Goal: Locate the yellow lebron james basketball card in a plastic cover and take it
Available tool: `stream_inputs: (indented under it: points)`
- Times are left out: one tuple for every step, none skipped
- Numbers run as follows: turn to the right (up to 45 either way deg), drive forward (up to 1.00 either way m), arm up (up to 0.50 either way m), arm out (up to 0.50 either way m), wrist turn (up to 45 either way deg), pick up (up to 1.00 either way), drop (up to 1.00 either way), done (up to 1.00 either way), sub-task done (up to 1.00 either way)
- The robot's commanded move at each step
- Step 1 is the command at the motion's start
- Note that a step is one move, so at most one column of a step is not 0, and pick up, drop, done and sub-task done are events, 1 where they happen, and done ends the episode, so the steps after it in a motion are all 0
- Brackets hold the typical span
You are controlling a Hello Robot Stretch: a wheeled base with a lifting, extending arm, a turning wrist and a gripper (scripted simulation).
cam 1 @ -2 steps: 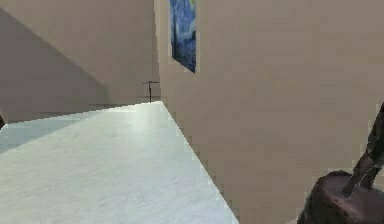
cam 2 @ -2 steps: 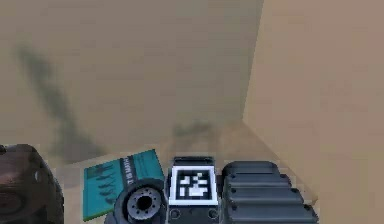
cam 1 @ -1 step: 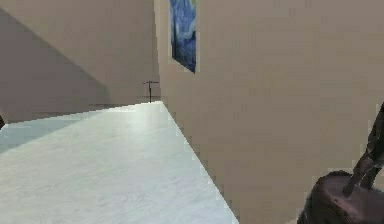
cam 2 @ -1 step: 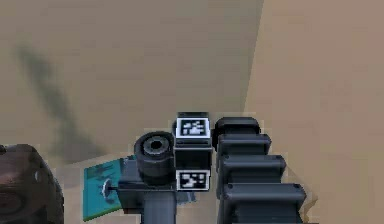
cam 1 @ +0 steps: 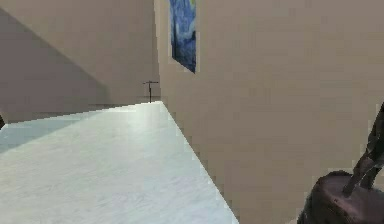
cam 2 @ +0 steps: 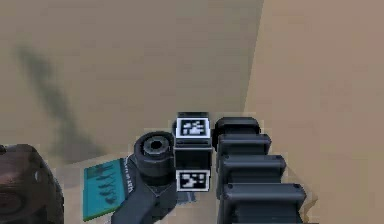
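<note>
In the arm side view the dark arm (cam 2: pixel 250 175) rises from the bottom edge, with two white marker squares (cam 2: pixel 192 128) at its far end. Left of them is the gripper (cam 2: pixel 140 205), a round dark body with its end pointing down and left. A flat teal rectangular thing (cam 2: pixel 103 188) with pale marks lies right behind the gripper. I cannot tell whether the gripper holds anything. Nothing yellow can be made out.
A dark brown lumpy object (cam 2: pixel 25 190) sits at the arm side view's bottom left and again at the forward view's bottom right (cam 1: pixel 335 200). Beige walls close in beside the arm. Ahead, pale floor (cam 1: pixel 100 160) runs along a wall with a blue painting (cam 1: pixel 183 35).
</note>
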Motion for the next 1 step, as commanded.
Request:
stream_inputs:
  points:
    - [0.0, 0.00, 0.00, 0.00, 45.0, 0.00, 0.00, 0.00, 0.00]
